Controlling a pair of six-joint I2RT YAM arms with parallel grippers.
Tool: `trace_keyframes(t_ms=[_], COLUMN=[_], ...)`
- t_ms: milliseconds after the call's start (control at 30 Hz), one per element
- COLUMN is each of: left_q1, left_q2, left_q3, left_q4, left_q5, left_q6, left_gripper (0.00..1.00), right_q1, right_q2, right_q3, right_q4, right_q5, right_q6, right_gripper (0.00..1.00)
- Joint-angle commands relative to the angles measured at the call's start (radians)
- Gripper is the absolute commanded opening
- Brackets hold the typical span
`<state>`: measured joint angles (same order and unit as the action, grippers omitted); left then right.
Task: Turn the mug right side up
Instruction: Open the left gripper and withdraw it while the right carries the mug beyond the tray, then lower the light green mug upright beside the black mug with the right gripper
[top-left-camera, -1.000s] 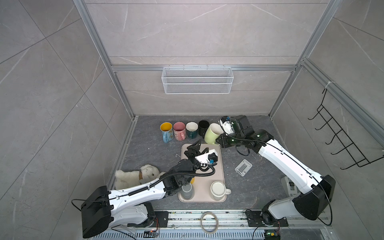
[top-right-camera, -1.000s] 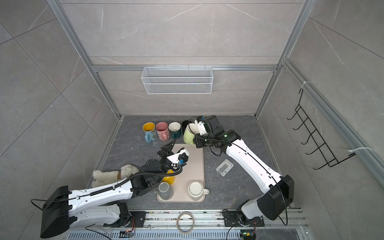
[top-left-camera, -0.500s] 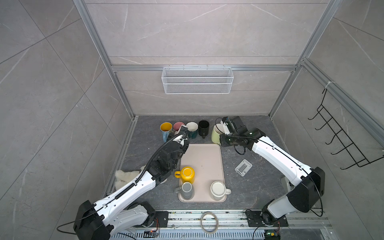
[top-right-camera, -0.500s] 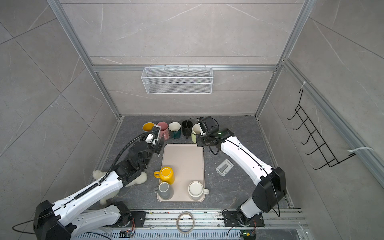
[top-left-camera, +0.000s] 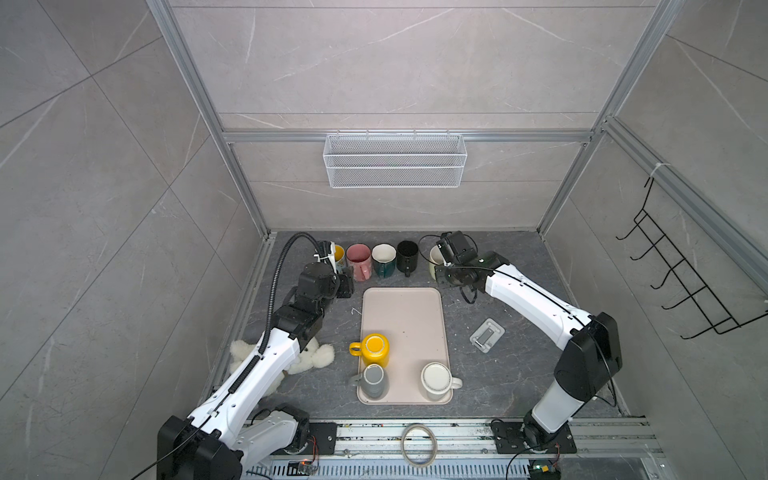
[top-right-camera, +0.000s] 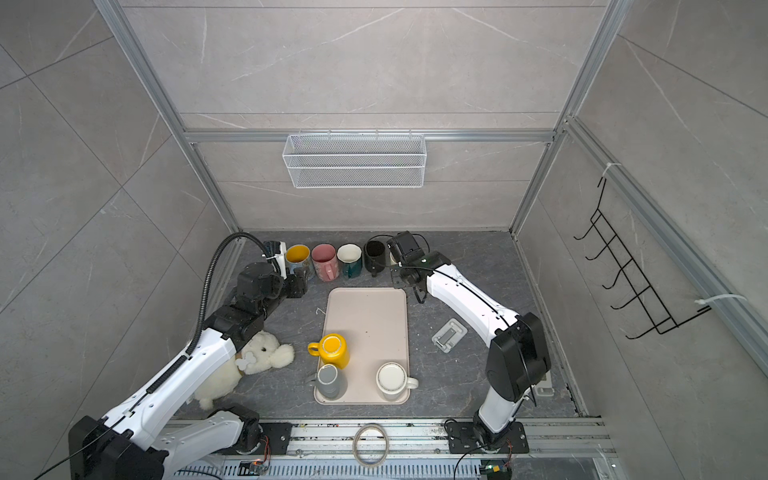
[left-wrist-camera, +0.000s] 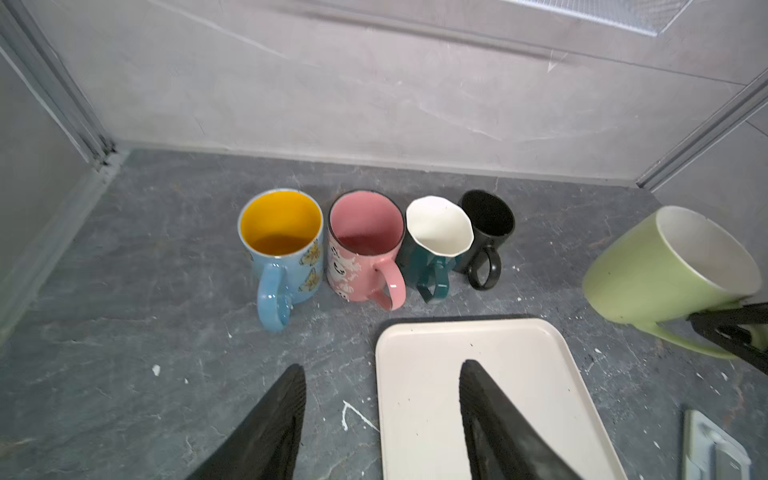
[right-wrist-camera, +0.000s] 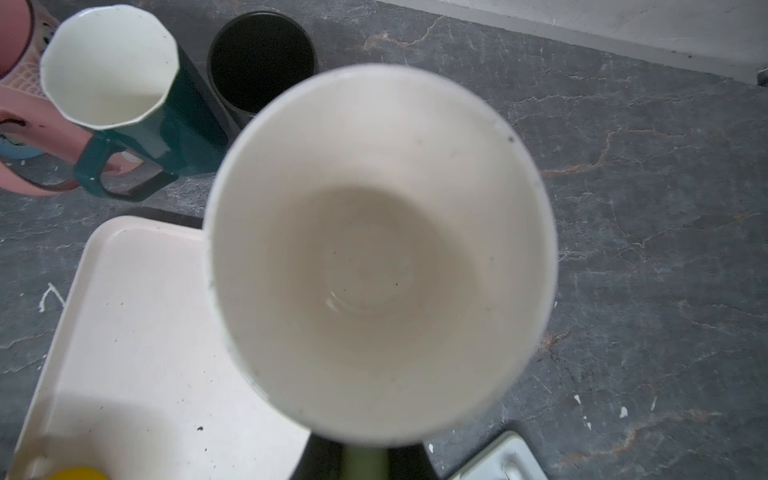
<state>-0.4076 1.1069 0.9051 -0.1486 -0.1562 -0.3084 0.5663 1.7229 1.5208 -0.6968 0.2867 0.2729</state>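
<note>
Gripping the green mug (left-wrist-camera: 656, 270) by its handle, the right gripper (left-wrist-camera: 725, 330) holds it tilted, mouth up, near the black mug (left-wrist-camera: 488, 216), seemingly to join the upright row; the left gripper (left-wrist-camera: 381, 368) hangs open and empty nearby.

No lettering, number or brand can be read anywhere at this moment. Only printed decoration is seen: pale cartoon figures on the pink mug (left-wrist-camera: 345, 270), butterflies on the blue mug (left-wrist-camera: 311, 266) (pictures, no words).
</note>
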Motion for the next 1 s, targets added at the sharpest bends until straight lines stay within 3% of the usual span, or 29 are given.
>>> trace_keyframes(t_ms=[0, 400, 767, 967], left_q1=[0.027, 0.163, 0.194, 0.194], left_q2=[0.01, -0.004, 0.011, 0.005], left_q3=[0.03, -0.037, -0.051, -0.057], left_q4=[-0.011, 0.065, 0.081, 0.08], left_q5=[0.113, 0.316, 0.369, 0.368], left_q6=[-0.088, -0.211, -0.232, -0.227], left_gripper=[0.62, 0.63, 0.66, 0.67], right_q1=[-0.003, -0.018, -0.071, -0.073], right_q2=[0.03, 0.161, 0.263, 0.33], right_q3=[0.057, 0.069, 0.076, 0.129], right_q4=[0.1, 0.229, 0.364, 0.389], right_q5=[0.098, 0.131, 0.031, 0.032], right_q6=[-0.005, 0.029, 0.061, 0.051], right_gripper=[0.0, 0.0, 0.0, 0.0])
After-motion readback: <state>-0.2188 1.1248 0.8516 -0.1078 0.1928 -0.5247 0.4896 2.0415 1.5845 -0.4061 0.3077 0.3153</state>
